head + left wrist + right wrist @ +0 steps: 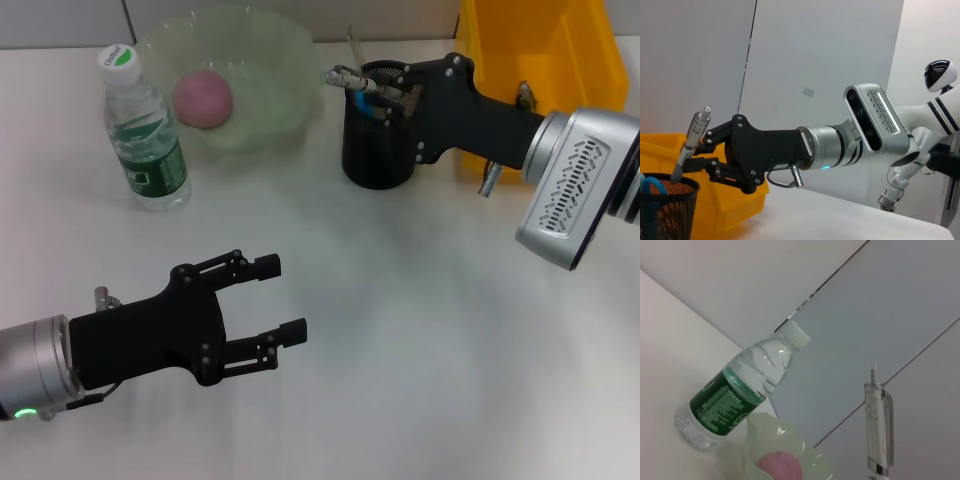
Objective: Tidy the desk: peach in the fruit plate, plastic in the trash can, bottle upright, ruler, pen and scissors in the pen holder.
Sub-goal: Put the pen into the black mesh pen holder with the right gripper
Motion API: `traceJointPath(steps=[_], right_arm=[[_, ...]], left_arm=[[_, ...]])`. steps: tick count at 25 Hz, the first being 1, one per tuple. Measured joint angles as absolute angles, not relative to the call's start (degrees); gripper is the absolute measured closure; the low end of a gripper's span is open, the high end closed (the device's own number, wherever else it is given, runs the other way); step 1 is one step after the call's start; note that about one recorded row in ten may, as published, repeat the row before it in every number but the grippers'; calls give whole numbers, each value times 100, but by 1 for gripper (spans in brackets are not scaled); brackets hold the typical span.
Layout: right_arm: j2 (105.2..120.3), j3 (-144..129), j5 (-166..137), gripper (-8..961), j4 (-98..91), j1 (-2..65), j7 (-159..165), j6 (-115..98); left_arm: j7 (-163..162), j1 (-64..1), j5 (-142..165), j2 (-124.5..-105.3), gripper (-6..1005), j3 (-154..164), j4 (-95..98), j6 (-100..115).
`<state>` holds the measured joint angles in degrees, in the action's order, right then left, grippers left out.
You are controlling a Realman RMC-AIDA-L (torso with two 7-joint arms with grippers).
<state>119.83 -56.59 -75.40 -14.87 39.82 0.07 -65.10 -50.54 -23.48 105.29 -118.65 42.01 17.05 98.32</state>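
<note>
Black and spread wide, the left gripper (268, 298) hovers over the bare white desk (420, 360) nearest the robot, holding nothing. Beyond it, at the left, the water bottle (143, 130) stands upright with its white cap on, just beside the pale green fruit plate (262, 60). In that translucent bowl lies the pink peach (204, 98), resting on the bottom.

To the right of the bowl stands the black mesh pen holder (375, 155). The right gripper (367, 92) reaches over its rim from the right, its fingers pinched on a grey pen (690, 142). The left wrist view shows the pen tilted, its lower end dipping into the mouth of the holder and its upper end sticking out above the fingers. Something with blue handles (652, 187) already sits inside the holder, likely the scissors, though mostly hidden by the mesh.

Farthest back, at the right, is a yellow bin (560, 50), its inside not visible.
</note>
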Motion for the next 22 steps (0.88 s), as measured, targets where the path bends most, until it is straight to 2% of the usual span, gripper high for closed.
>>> traceJointPath(steps=[22], right_arm=[[11967,-5587,-7130,823,-1401,4049,2610,-6368]], left_arm=[[-5054,-2382,10529,-11838,211,4201,1729,9804]])
